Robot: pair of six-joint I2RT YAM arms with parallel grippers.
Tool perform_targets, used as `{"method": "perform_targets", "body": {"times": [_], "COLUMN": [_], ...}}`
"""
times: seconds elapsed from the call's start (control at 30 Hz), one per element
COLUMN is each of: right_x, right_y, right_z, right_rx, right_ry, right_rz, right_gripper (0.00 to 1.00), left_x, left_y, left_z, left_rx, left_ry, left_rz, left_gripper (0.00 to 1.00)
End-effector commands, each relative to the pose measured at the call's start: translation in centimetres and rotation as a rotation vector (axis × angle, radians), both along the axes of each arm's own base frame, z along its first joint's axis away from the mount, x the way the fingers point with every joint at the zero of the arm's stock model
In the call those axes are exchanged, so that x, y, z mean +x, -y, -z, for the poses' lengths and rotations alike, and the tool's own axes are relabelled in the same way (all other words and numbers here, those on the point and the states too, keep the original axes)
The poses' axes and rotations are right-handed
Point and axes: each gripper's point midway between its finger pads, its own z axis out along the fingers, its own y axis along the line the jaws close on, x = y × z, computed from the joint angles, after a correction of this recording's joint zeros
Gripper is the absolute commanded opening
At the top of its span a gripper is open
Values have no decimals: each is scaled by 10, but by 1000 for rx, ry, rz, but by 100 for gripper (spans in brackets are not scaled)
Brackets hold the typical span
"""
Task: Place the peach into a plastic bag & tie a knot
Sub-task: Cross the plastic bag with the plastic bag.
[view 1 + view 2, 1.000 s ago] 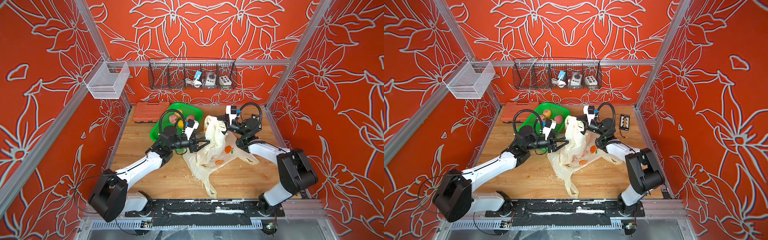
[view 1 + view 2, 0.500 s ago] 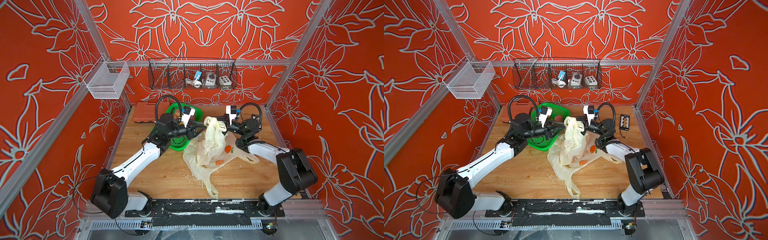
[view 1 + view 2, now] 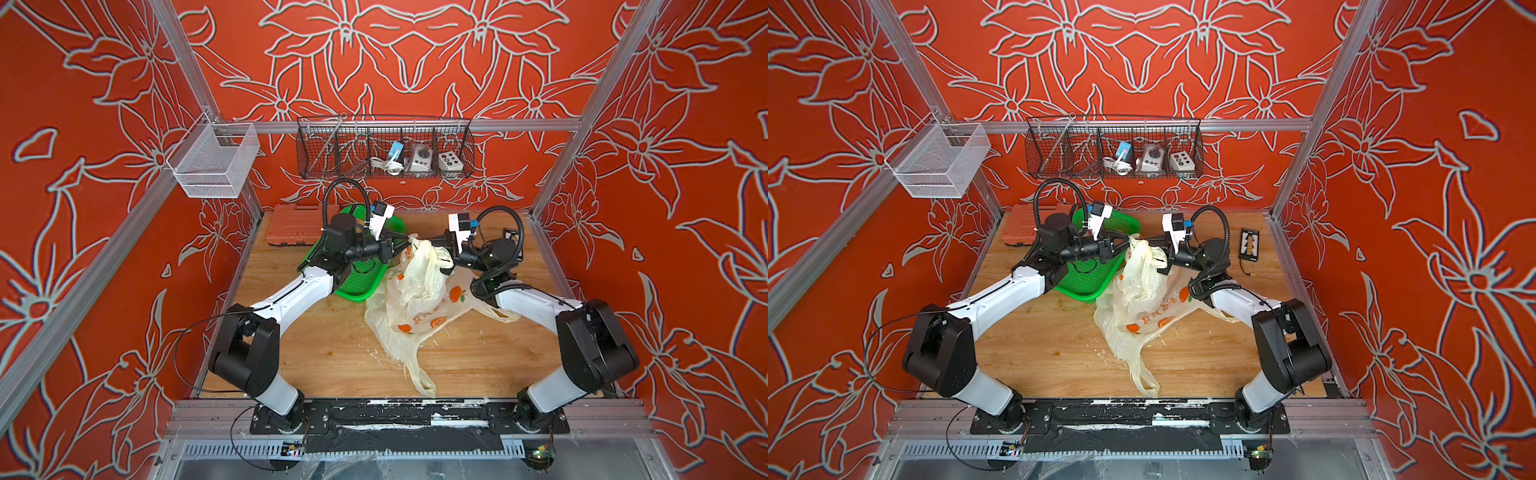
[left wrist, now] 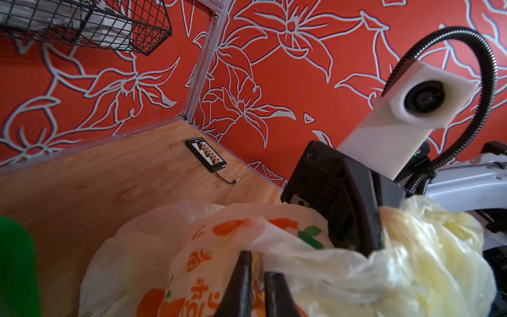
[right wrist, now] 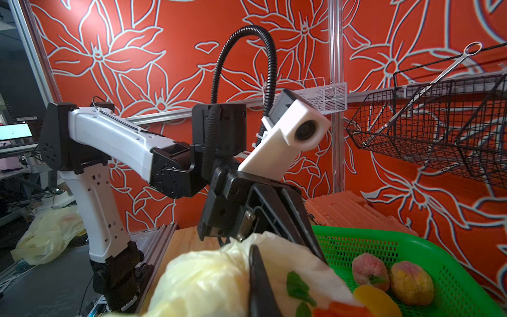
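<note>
Plastic bag point(image 3: 415, 291) — top pinched by right gripper point(image 3: 429, 241) — left gripper point(image 3: 405, 243) seemingly nipping it too.

black wire basket point(image 3: 384, 149) hangs on the far wall, white mesh basket point(image 3: 212, 166) at far left; orange case point(image 3: 291, 226) and small black board point(image 3: 1250, 245) lie far on the table point(image 3: 332, 357).
</note>
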Motion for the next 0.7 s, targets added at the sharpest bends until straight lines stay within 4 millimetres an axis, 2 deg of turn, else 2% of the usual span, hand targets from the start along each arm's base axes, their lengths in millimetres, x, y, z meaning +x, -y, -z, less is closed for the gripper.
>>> {"method": "perform_targets", "body": {"times": [0.0, 0.1, 0.2, 0.3, 0.37, 0.47, 0.57, 0.67], "right_x": [-15, -10, -8, -7, -8, -8, -7, -7], "right_y": [-2, -2, -2, -3, -4, -4, -6, -7], "right_z": [-18, -18, -16, -15, -15, -14, -13, -14], "right_rx": [14, 22, 24, 27, 26, 24, 23, 24], "right_ry": [50, 47, 41, 37, 37, 33, 27, 30], "right_rz": [-51, -30, -26, -28, -31, -35, -39, -40], "right_gripper": [4, 5, 5, 5, 5, 5, 5, 3], "left_x": [-6, -24, -42, -54, -58, -65, -79, -89], "left_y": [3, 0, -9, -20, -29, -40, -38, -35], "left_z": [-5, -1, 0, -1, -3, -17, -32, -35], "left_rx": [-33, -35, -20, 18, 29, 15, -7, -26], "left_ry": [2, -26, -39, -46, -48, -31, -9, -1], "left_rz": [48, 79, 71, 43, 19, 11, 70, 124], "left_gripper": [13, 19, 33, 36, 34, 24, 16, 11]}}
